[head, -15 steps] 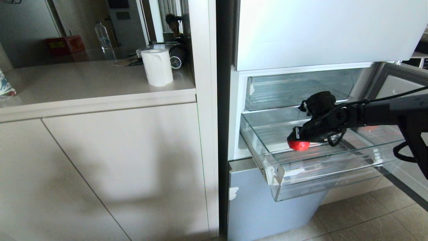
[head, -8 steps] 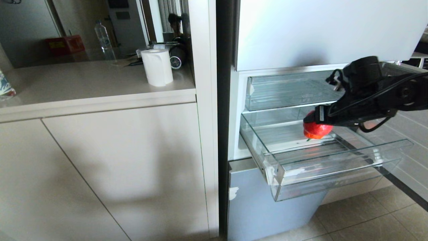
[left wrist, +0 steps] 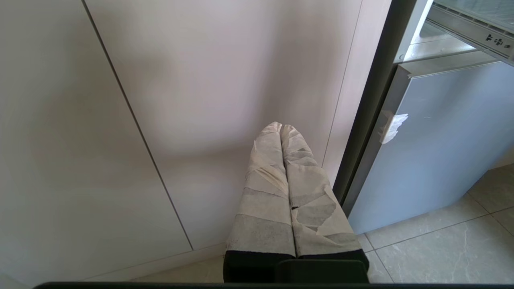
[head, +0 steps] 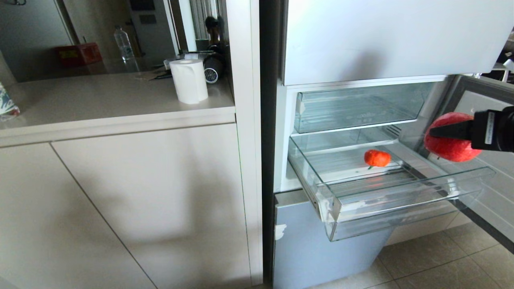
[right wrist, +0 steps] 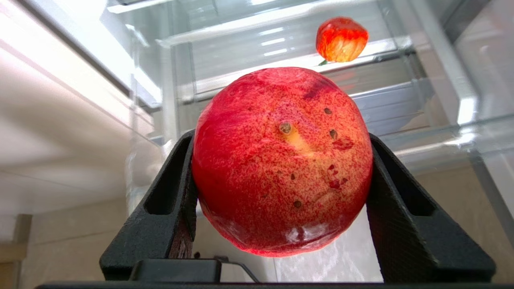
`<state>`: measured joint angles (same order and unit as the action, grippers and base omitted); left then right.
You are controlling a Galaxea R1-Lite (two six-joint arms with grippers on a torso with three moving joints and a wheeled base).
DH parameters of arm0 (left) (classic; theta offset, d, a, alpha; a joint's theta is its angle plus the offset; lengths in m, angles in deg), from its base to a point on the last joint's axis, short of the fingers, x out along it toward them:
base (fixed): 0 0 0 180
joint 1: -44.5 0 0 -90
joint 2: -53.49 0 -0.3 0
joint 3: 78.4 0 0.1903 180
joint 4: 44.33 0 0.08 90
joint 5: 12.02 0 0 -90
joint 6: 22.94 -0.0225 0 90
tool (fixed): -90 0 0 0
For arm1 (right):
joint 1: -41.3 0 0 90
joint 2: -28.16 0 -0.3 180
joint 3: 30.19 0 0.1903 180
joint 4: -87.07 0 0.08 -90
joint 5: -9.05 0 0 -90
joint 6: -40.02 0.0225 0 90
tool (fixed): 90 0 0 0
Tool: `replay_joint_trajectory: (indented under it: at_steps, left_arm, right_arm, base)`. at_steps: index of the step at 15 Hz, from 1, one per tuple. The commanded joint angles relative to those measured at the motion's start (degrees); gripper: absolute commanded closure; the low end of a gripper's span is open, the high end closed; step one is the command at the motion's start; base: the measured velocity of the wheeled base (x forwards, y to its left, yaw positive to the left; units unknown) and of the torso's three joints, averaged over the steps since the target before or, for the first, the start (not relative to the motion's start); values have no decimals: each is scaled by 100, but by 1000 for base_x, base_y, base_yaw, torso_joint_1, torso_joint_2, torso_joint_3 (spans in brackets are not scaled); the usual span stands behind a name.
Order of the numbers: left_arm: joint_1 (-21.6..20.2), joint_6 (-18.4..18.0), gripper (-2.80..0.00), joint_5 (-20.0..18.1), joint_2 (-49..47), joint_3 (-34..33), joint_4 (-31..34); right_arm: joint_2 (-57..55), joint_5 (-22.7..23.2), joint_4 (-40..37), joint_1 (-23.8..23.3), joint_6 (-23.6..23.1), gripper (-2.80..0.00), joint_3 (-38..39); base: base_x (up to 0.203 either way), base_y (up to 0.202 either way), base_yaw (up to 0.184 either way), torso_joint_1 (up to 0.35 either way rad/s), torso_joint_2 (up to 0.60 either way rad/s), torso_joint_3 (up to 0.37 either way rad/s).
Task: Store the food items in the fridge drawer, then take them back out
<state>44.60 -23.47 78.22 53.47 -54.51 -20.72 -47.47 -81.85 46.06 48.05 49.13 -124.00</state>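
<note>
My right gripper (head: 441, 134) hangs at the right edge of the head view, above the right end of the pulled-out clear fridge drawer (head: 401, 208). It is shut on a large round red fruit (head: 447, 144) speckled with yellow, which fills the span between the black fingers (right wrist: 176, 180) of the right gripper (right wrist: 281, 138) as the red fruit (right wrist: 281, 160) faces the wrist camera. A small red-orange bell pepper with a green stem lies on the drawer's ribbed floor, apart from the gripper; the same bell pepper shows beyond the held fruit. My left gripper (left wrist: 281, 127) is shut and empty, parked low before the cabinet.
A shallower clear tray (head: 357, 106) sits above the drawer, under the pale upper door panel (head: 381, 36). The open fridge door (head: 482, 96) stands just behind my right gripper. A blue-grey lower panel (head: 313, 249) is below. A paper roll (head: 188, 80) stands on the counter to the left.
My right arm has lifted out of the drawer and drawn back to the right with the large red fruit in its grip. The small bell pepper stays on the drawer floor.
</note>
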Motion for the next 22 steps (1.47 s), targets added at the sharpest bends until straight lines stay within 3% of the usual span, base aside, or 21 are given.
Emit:
replay_joint_trajectory:
  at_steps: [1, 7, 13, 22]
  left_arm:
    - [-1, 0, 0, 2, 2, 0, 2]
    - [-1, 0, 0, 2, 2, 0, 2]
    - [-1, 0, 0, 2, 2, 0, 2]
    - [-1, 0, 0, 2, 2, 0, 2]
  right_arm:
    - [815, 15, -10, 8, -99, 0, 314]
    - [2240, 177, -3, 4, -701, 0, 803]
    - [2457, 185, -3, 2, -947, 0, 847]
    - [2549, 165, -3, -3, -887, 0, 1008]
  base:
    - [0, 0, 0, 0, 0, 0]
    - [0, 0, 0, 0, 0, 0]
    - [1, 1, -12, 0, 0, 1]
    - [1, 7, -169, 1, 3, 3]
